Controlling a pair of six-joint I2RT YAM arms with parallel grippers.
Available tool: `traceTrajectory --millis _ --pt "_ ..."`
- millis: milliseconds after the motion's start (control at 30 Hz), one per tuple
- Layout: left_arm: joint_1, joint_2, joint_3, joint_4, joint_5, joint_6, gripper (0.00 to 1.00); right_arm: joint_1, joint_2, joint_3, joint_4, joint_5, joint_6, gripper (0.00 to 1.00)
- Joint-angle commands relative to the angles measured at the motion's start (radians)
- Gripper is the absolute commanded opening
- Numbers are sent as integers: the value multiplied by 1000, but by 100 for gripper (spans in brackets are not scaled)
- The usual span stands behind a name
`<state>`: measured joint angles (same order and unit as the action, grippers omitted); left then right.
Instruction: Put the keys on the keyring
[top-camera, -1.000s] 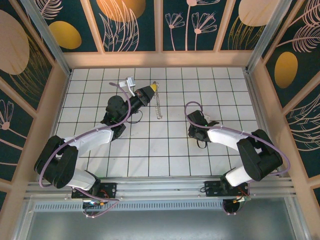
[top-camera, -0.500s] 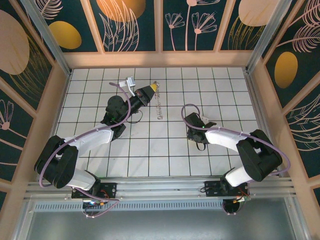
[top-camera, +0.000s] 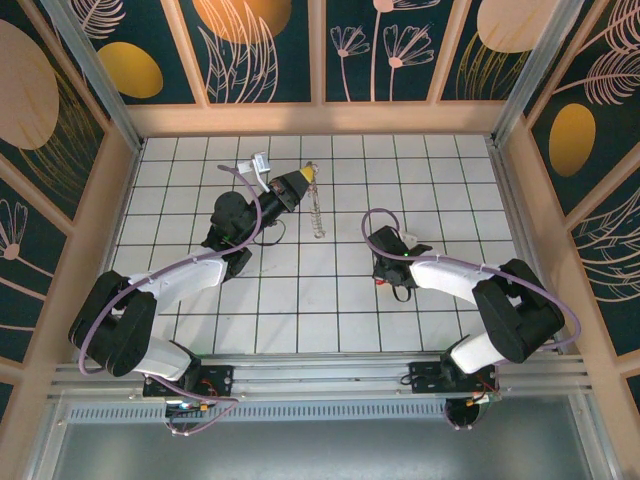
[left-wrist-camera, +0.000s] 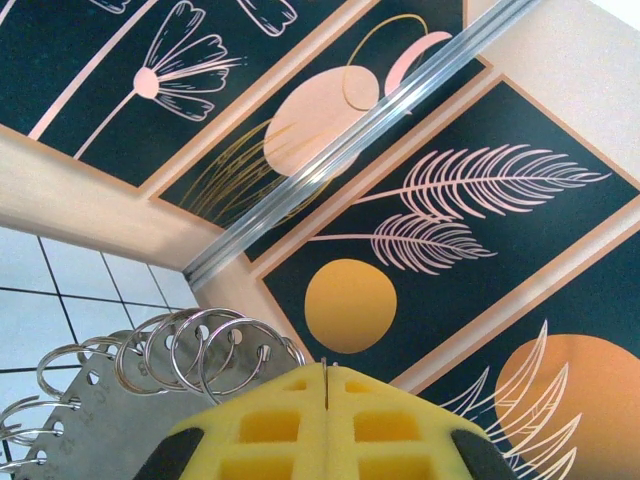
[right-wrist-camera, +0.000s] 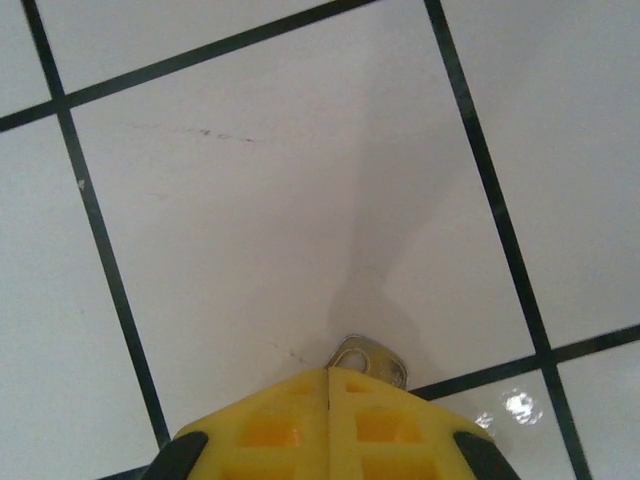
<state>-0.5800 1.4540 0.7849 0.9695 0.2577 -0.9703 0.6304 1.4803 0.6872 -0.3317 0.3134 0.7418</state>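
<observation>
The keyring (top-camera: 317, 212) is a thin metal strip with several silvery rings (left-wrist-camera: 190, 350). It hangs from my left gripper (top-camera: 308, 173), whose yellow fingers are shut on the strip's edge (left-wrist-camera: 326, 368) near the back of the floor. My right gripper (top-camera: 382, 270) points down at the tiled floor right of centre, jaws shut (right-wrist-camera: 330, 372). The key's silver end with a hole (right-wrist-camera: 368, 358) sticks out from between the fingertips at the seam, against the tile. A speck of its red head (top-camera: 378, 280) shows beside the gripper from above.
The white tiled floor (top-camera: 300, 300) is walled in by wooden edges and patterned panels (top-camera: 250, 50). Both arms' cables loop above the floor. Open tiles lie between the two grippers and toward the near rail (top-camera: 320, 375).
My right gripper has shifted slightly left over the key and closed its jaws. The red head now shows beside it. The left gripper holds still; the keyring swayed a little.
</observation>
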Motion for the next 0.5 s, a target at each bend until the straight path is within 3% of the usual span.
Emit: traceTrajectory --millis 0,233,467 --pt "-4 3 0 84 19 -10 0 9 -16 30 -39 14 2 0" --pt "-5 8 4 90 35 -4 0 0 -149 58 -9 -5 -45 0" --pt "-5 9 2 112 58 26 0 -154 -320 -39 303 -353 -126 0"
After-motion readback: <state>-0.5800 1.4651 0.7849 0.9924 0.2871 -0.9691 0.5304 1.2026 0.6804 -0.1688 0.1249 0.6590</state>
